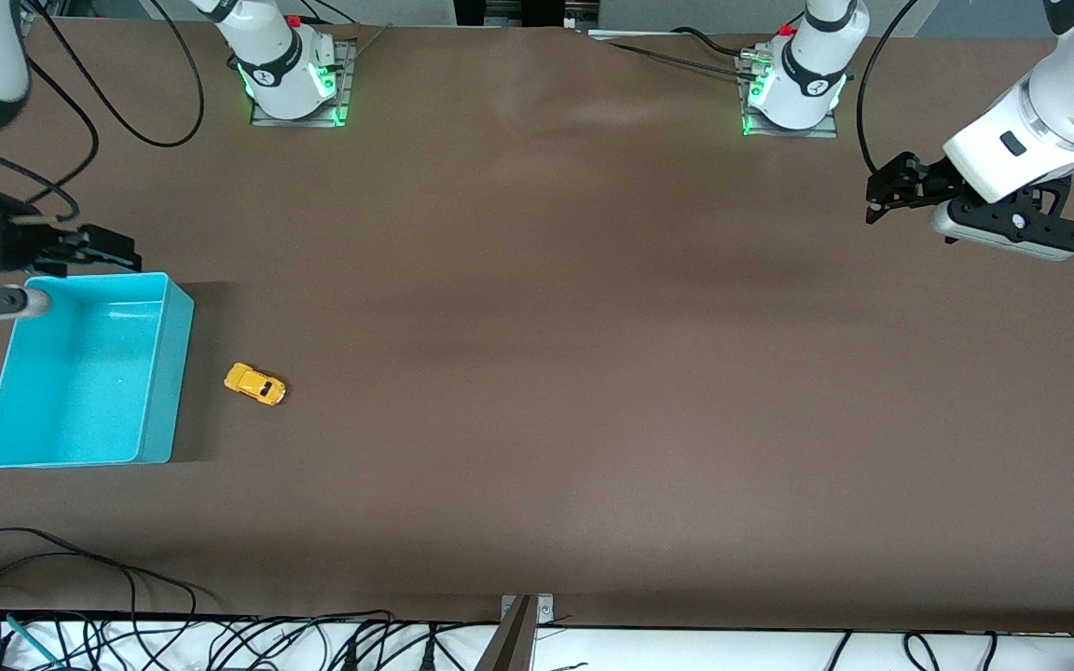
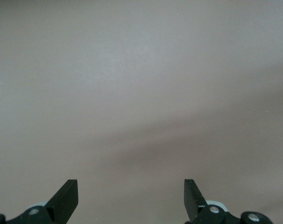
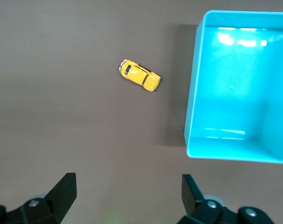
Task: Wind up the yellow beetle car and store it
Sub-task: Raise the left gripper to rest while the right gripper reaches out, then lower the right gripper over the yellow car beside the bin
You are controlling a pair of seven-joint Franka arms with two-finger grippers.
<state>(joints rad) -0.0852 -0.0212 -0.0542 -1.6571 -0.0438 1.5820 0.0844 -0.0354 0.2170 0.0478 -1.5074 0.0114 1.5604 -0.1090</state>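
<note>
Sitting beside the turquoise bin, tiny yellow beetle car; both grippers spread, aloft.

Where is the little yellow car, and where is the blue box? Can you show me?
yellow beetle car (image 1: 254, 384), front view, on its roof.
turquoise bin (image 1: 178, 359), front view, on the side wall that faces the car.
yellow beetle car (image 3: 140, 75), right wrist view, on its roof.

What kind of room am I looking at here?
Probably a robotics lab: a brown table, arm bases bolted on, loose cables along its edge, only a toy car and bin.
</note>
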